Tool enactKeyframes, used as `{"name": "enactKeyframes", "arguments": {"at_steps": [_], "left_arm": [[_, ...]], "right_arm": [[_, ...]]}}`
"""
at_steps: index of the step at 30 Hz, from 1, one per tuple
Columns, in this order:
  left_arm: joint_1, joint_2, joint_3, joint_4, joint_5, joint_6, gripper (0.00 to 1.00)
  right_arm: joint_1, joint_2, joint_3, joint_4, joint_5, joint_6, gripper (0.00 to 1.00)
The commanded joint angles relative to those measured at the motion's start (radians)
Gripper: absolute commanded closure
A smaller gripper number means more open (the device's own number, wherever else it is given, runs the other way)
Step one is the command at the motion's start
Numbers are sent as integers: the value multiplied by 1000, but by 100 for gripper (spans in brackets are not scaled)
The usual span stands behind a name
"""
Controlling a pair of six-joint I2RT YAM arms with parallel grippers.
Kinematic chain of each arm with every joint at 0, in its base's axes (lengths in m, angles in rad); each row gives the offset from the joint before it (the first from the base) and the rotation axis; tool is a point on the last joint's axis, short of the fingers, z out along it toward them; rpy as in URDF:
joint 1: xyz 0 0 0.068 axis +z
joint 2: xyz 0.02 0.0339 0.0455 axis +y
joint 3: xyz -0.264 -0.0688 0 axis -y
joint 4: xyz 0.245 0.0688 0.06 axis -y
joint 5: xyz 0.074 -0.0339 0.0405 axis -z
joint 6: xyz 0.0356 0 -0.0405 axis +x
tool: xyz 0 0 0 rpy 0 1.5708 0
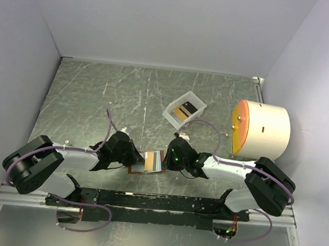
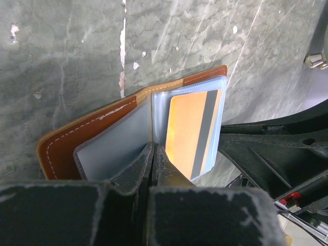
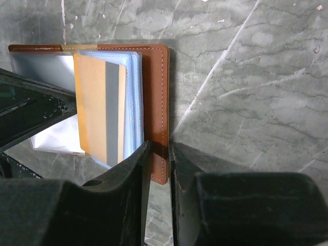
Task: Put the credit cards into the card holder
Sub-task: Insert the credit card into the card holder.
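Note:
The brown card holder [image 1: 148,162] lies open near the front edge, between both grippers. An orange card with a grey stripe [image 2: 192,130] sits in one of its clear pockets and sticks out part way; it also shows in the right wrist view [image 3: 97,107]. My left gripper [image 2: 154,148] is shut on a clear pocket sheet of the card holder [image 2: 87,133]. My right gripper [image 3: 160,151] is closed on the edge of the holder's brown cover [image 3: 154,87]. In the top view the left gripper [image 1: 134,158] and right gripper [image 1: 167,158] flank the holder. Another orange-yellow card [image 1: 181,114] lies in the white tray.
The small white tray [image 1: 169,117] stands behind the holder, mid table. A big white drum with an orange face [image 1: 262,130] stands at the right. Grey walls close in the left, right and back sides. The arms' mounting rail [image 1: 146,201] runs along the front.

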Motion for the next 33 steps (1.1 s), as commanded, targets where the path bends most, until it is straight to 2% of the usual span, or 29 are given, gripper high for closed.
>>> {"name": "enactKeyframes", "arguments": {"at_steps": [1,18,27,29,33], "left_arm": [[-27,20,-8,11,34,-20,93],[-91,49,70,-21,12,-30,93],[-94,10,99,-85,-29,-4,93],[-94,2,116,-121,-41,8,92],[-94,-34,125,-176,-59,14,86]], "right_arm": [[12,5,5,10,27,16,80],[48,18,8,13,64,49,82],[51,-19,29,-76,136,25,82],[50,-44,53,-131,186,3,80],[50,-113,93,-229,249,-38,71]]}}
